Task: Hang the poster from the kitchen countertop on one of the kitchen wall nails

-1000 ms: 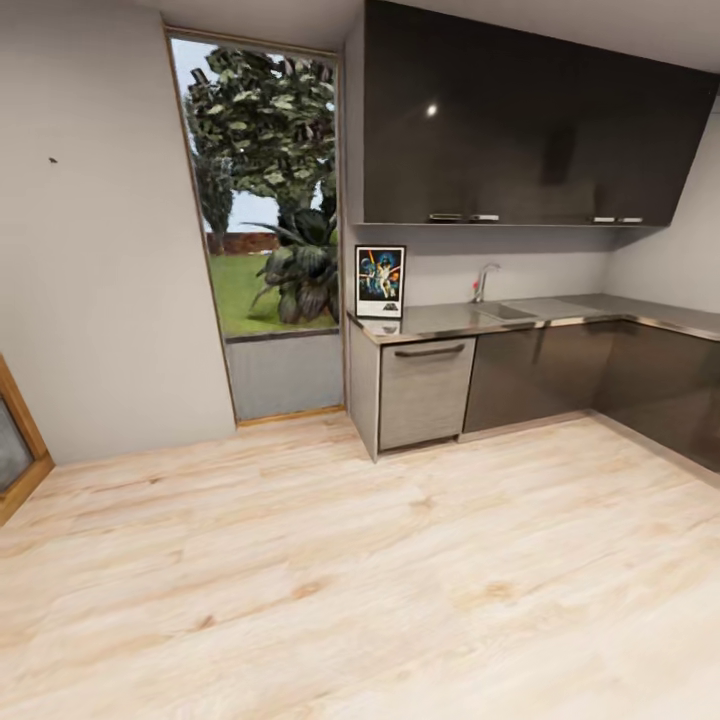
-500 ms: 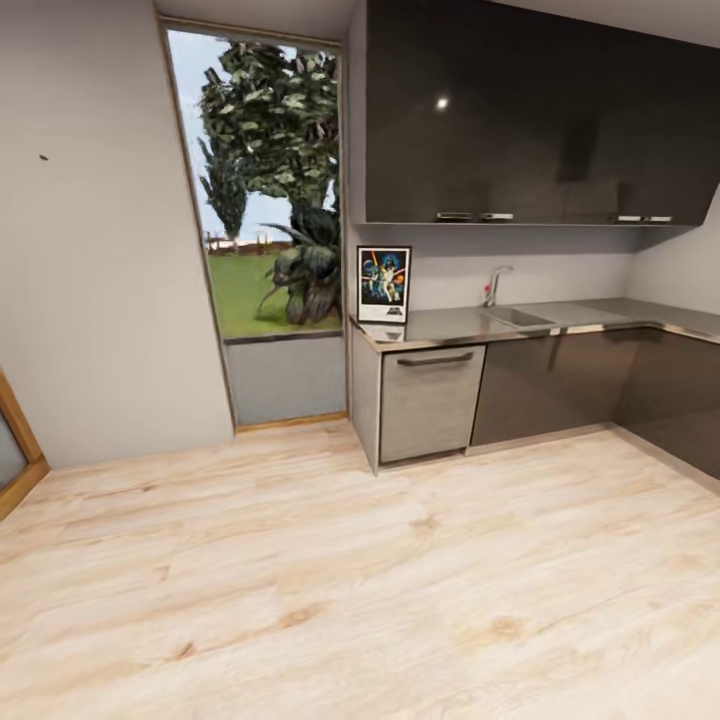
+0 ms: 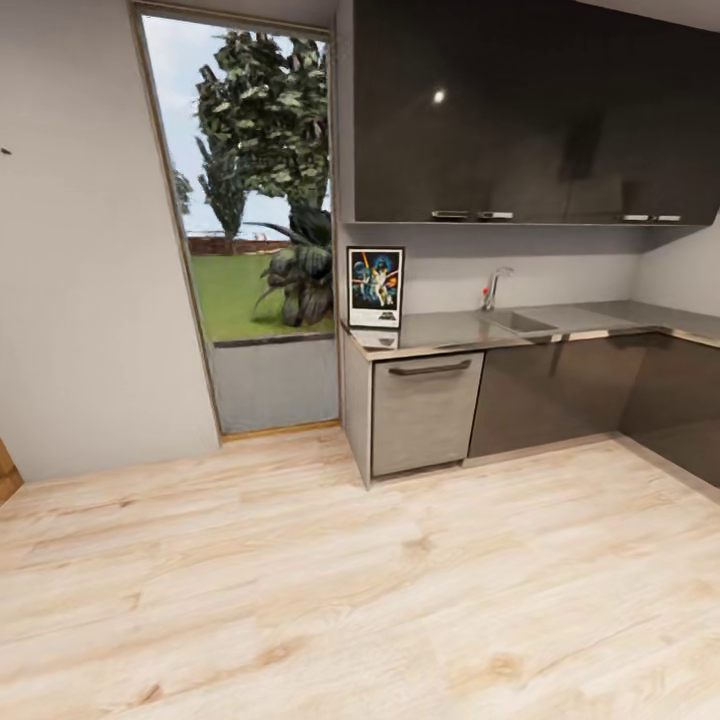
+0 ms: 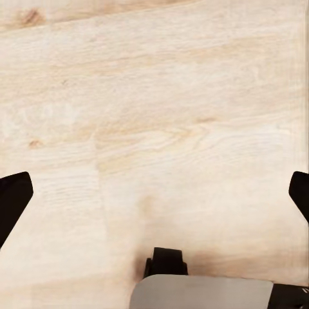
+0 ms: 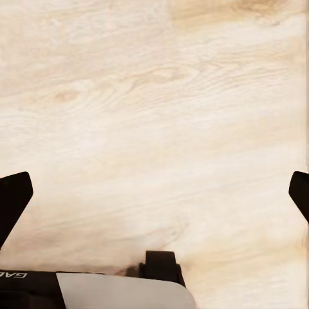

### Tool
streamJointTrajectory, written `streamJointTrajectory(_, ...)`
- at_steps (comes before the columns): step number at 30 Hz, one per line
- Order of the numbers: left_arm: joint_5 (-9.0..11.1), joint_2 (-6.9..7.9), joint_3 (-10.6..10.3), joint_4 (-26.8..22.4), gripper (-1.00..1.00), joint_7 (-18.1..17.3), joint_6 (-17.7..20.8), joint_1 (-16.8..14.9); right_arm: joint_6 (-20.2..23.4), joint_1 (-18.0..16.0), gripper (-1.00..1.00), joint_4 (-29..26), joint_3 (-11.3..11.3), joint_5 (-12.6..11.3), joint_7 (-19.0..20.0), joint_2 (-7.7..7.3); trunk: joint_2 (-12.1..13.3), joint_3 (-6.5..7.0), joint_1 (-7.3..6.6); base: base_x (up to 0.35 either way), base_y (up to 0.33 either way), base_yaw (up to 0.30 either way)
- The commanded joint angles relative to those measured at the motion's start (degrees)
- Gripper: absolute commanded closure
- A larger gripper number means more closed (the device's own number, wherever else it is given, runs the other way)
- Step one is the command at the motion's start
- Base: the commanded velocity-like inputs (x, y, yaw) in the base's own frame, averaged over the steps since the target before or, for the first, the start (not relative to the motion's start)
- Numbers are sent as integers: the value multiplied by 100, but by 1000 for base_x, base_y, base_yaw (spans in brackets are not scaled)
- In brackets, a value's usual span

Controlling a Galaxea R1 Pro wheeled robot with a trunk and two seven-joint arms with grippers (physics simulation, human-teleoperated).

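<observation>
poster [image 3: 375,286] upright at worktop [image 3: 450,328] end, 1 o'clock | left hand [image 4: 154,193], right hand [image 5: 154,193] released over floor [image 3: 350,580]

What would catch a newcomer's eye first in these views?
The tall window with green trees, left of the dark glossy cupboards. Next, the colourful poster standing upright at the near left end of the grey countertop, against the wall. Both wrist views look down on pale wooden floor, with each hand wide open.
</observation>
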Motion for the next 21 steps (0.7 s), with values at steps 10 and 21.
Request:
streamJointTrajectory(10, -1, 9, 3, -9, -100, 5, 0, 2, -236, -3, -100, -30, -2, 17, 15, -1, -2, -5, 3, 337, -16, 0)
streamJointTrajectory(21, -1, 10, 3, -2, -100, -12, -8, 2, -169, -28, -100, -1926, 17, 0, 227, 60, -2, -5, 3, 341, -1, 0)
